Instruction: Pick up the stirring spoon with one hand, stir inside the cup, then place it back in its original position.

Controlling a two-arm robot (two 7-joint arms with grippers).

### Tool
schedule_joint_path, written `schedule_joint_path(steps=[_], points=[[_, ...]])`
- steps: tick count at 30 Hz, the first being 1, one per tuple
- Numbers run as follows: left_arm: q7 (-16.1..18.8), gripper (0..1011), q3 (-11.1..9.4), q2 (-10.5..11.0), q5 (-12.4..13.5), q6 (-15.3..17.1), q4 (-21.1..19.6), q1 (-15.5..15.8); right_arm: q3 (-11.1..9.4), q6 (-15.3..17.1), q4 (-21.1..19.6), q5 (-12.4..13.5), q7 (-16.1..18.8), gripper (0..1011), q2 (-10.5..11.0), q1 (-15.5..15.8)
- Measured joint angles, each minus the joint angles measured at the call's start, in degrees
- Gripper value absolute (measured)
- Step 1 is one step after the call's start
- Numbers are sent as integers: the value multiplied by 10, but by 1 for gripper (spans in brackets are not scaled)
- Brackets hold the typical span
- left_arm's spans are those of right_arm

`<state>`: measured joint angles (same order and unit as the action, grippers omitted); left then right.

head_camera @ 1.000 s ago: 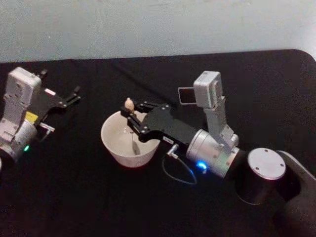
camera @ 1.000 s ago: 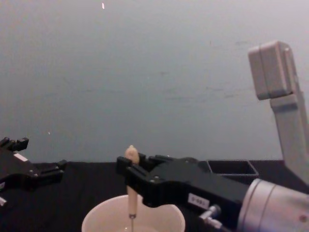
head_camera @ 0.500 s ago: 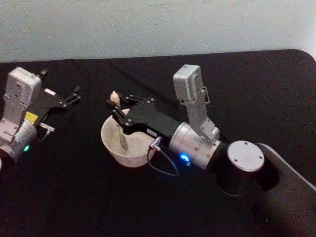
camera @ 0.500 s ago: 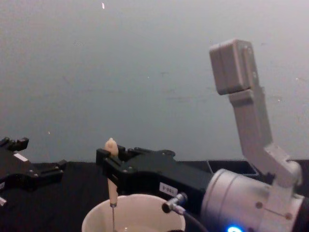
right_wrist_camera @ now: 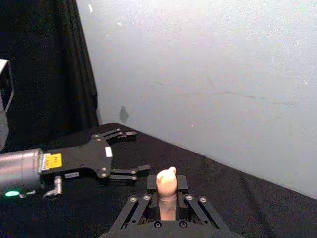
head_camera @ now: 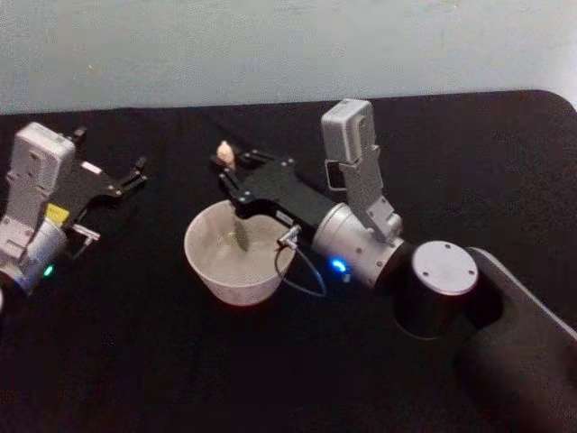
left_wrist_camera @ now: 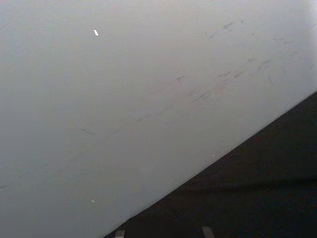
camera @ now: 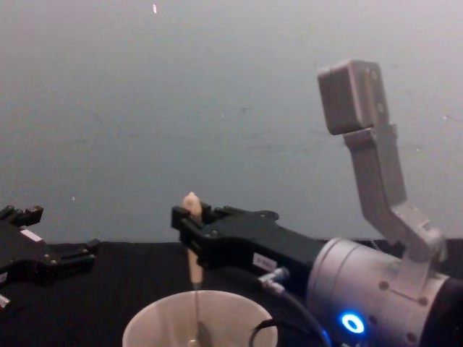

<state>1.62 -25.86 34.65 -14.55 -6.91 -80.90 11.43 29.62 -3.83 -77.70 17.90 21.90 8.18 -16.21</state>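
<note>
Both: right tool (head_camera: 231, 173) clamps stirring spoon (camera: 194, 269) in cup (head_camera: 209, 271); wrist view: left tool (right_wrist_camera: 138, 151) spread

The head camera looked steeply down on the table (head_camera: 135, 361). The chest camera looked level across it from nearby. Both shared the cup (head_camera: 221, 281) near 12 o'clock. The wrist cameras faced the wall (left_wrist_camera: 124, 99).

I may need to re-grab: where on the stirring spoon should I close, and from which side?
The pale handle just under the knob, where the right gripper holds it. The stirring spoon stands upright in the cup, so come in level from the side; its wire shaft looks too thin to pinch.
</note>
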Motion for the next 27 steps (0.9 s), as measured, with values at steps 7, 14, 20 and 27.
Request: schedule_joint_path(steps=[7,14,20,27], points=[[0,1001,0,0,0,0,0,0,-16,5,-19,6,7,223,16,13],[0,1001,0,0,0,0,0,0,-29,22,-60,30,18,223,37,37],[0,1001,0,0,0,0,0,0,-30,32,-91,45,25,223,53,56],[0,1001,0,0,0,0,0,0,-15,37,-114,50,29,223,66,72]])
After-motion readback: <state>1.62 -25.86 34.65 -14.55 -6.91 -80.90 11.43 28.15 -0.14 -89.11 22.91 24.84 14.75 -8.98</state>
